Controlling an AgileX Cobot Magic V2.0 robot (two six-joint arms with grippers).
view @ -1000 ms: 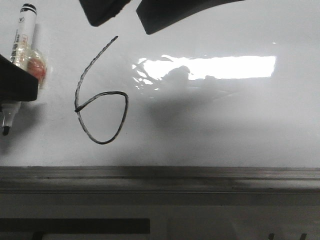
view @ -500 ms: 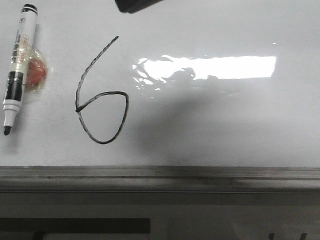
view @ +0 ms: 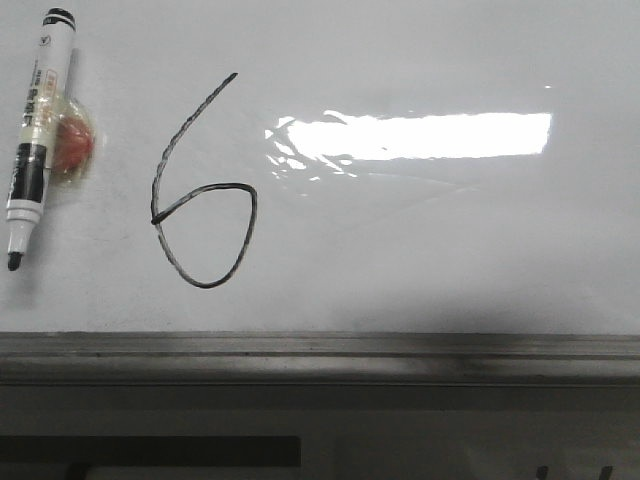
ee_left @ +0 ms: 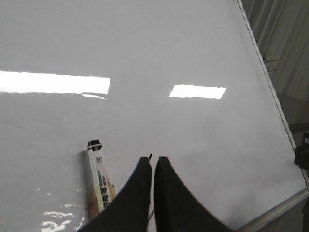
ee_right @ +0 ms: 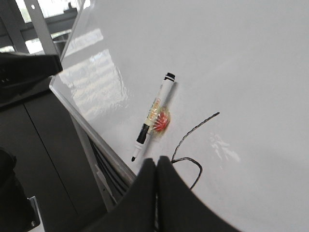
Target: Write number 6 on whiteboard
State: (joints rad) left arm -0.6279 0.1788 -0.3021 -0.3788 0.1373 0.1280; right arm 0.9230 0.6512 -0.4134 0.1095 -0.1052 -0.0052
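Note:
The number 6 [view: 200,190] is drawn in thin black line on the whiteboard [view: 420,240], with a slanted stem and a teardrop loop. It also shows in the right wrist view [ee_right: 193,140]. The marker pen [view: 34,130] lies on the board left of the 6, uncapped tip toward the rail, with a red-orange lump taped to it. It shows in the left wrist view [ee_left: 99,179] and the right wrist view [ee_right: 153,113]. My left gripper [ee_left: 152,160] is shut and empty above the board. My right gripper [ee_right: 157,162] is shut and empty near the 6's loop. Neither gripper shows in the front view.
A grey metal rail [view: 320,355] runs along the board's near edge. A bright light strip [view: 430,135] reflects off the board right of the 6. The board's edge rail [ee_right: 91,140] and a dark cabinet [ee_right: 43,159] show in the right wrist view.
Both grippers have drawn back out of the front view. The left one no longer covers the marker pen, which lies still on the board. The 6 is unchanged.

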